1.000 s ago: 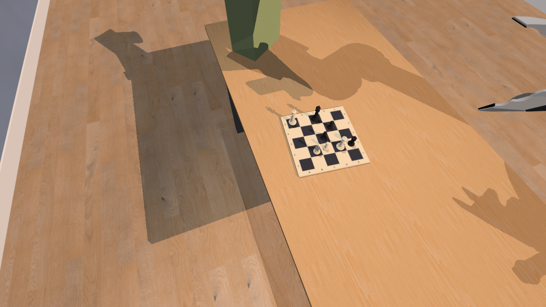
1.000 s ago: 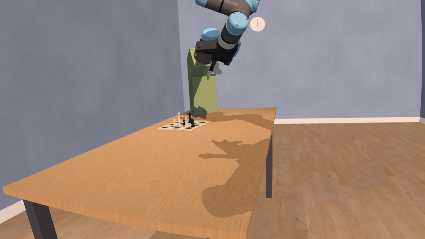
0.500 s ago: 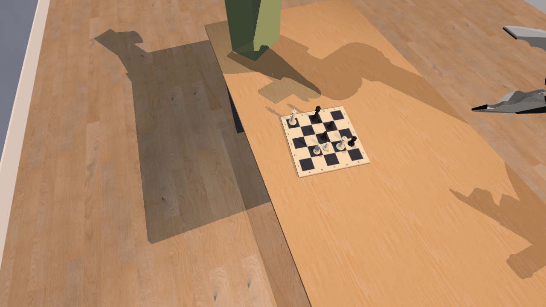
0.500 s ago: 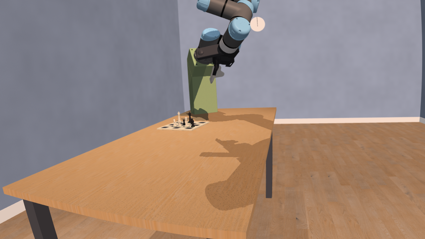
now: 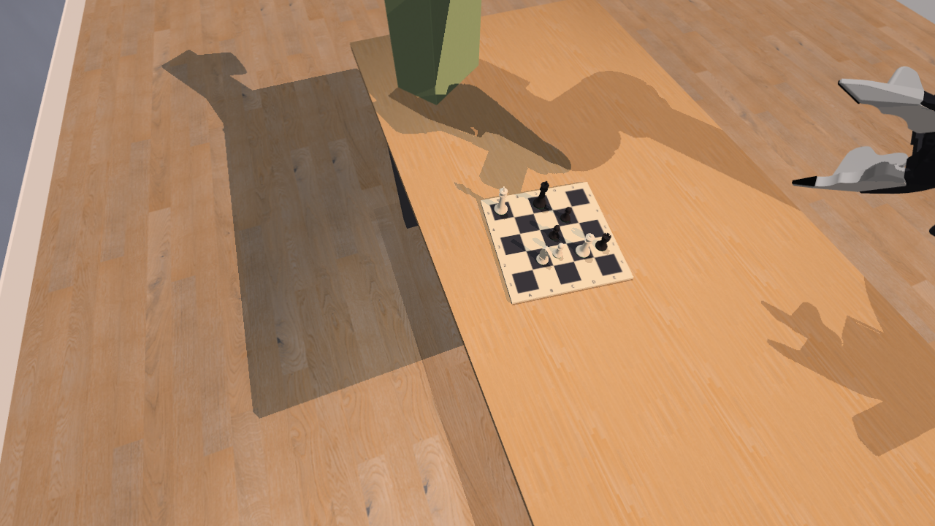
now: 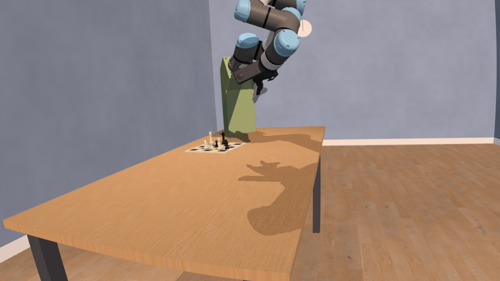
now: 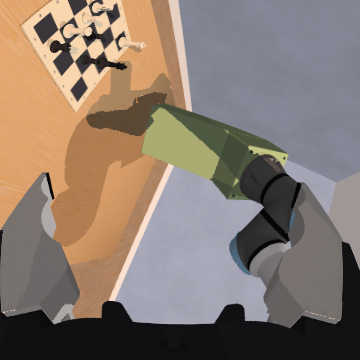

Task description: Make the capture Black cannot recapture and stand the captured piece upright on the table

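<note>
The gripper [image 5: 869, 140] hung spread and empty, high beside the board [image 5: 556, 239]; it should descend squarely over the chosen black piece, avoiding neighbours.

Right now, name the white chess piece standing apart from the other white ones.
The tall white piece on corner square A5; the other three white pieces stand together toward the lettered edge.

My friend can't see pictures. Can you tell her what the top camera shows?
A small chessboard with white and black pieces lies on a wooden table. The robot's open, empty gripper hangs off to the right, far from the board, and its green pedestal stands behind.
</note>
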Available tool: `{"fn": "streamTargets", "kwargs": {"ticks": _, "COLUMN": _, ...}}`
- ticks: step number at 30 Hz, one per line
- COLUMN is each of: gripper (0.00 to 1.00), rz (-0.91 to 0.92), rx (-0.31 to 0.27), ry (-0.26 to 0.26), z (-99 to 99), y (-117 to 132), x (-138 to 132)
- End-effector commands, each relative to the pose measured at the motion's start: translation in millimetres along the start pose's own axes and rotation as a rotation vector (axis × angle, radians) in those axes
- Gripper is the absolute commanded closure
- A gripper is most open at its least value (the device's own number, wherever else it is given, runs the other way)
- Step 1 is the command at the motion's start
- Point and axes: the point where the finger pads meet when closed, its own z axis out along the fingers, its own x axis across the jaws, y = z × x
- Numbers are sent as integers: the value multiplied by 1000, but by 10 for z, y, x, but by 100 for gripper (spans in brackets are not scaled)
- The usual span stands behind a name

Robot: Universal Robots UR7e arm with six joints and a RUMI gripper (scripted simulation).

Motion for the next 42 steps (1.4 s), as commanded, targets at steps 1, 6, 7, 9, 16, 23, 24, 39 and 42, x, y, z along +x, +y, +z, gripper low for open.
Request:
{"fn": "streamTargets", "kwargs": {"ticks": 1, "gripper": 0, "rz": -100, "rx": 14, "ry": 7, "z": 24, "y": -11, "x": -45}}
{"fn": "streamTargets", "kwargs": {"ticks": 6, "gripper": 0, "rz": -276, "rx": 34, "ry": 31, "z": 81, "y": -23, "x": -137}}
{"fn": "streamTargets", "kwargs": {"ticks": 7, "gripper": 0, "rz": -313, "rx": 38, "ry": 36, "z": 92, "y": -25, "x": -156}}
{"fn": "streamTargets", "kwargs": {"ticks": 9, "gripper": 0, "rz": -389, "rx": 45, "ry": 48, "z": 117, "y": -27, "x": -196}}
{"fn": "streamTargets", "kwargs": {"ticks": 16, "gripper": 0, "rz": -629, "rx": 65, "ry": 88, "z": 194, "y": -27, "x": -321}}
{"fn": "streamTargets", "kwargs": {"ticks": 23, "gripper": 0, "rz": -844, "rx": 76, "ry": 129, "z": 264, "y": -17, "x": -429}}
{"fn": "streamTargets", "kwargs": {"ticks": 24, "gripper": 0, "rz": -888, "rx": 78, "ry": 138, "z": 278, "y": -14, "x": -451}}
{"fn": "streamTargets", "kwargs": {"ticks": 39, "gripper": 0, "rz": -1349, "rx": 80, "ry": 243, "z": 430, "y": 35, "x": -665}}
{"fn": "streamTargets", "kwargs": {"ticks": 42, "gripper": 0, "rz": -1444, "rx": 76, "ry": 267, "z": 461, "y": 48, "x": -706}}
